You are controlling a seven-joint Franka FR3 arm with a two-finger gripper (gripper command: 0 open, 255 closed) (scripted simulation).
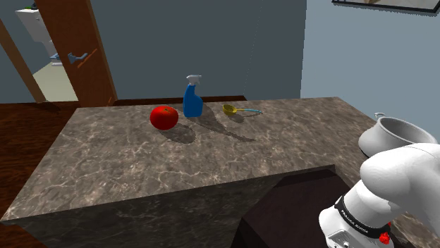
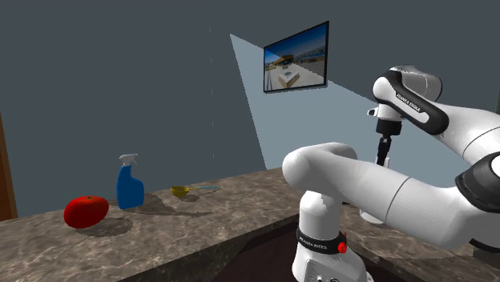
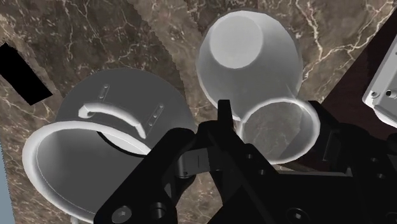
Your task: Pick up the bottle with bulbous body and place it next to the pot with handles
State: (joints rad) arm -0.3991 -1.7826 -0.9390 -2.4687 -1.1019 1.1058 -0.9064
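Wrist view, looking down along the pincer [image 3: 272, 118]. Its two black fingers stand apart, with the pale translucent bottle with a swollen round body [image 3: 248, 57] between them. One finger lies against each side of the bottle's near ring, so I read it as clamped on the bottle, not just straddling it.

The bottle hangs just beside the grey round pot with loop handles [image 3: 108, 127]. Their outlines nearly meet, and I cannot tell whether they touch or whether the bottle's base is down on the brown marbled desk [image 1: 176, 169].

The grip looks high on the bottle, probably so the wide body stays clear of the pot's wall and handle.

In the shoulder view the pot [image 1: 395, 134] sits at the right edge of the frame, close to the stand, which would explain the tightly folded arm.

My judgement is late placing, with lowering and release remaining. The risk is nudging the pot.

A blue spray bottle [image 1: 192, 98] and a red tomato [image 1: 163, 117] stand upper middle, close together.
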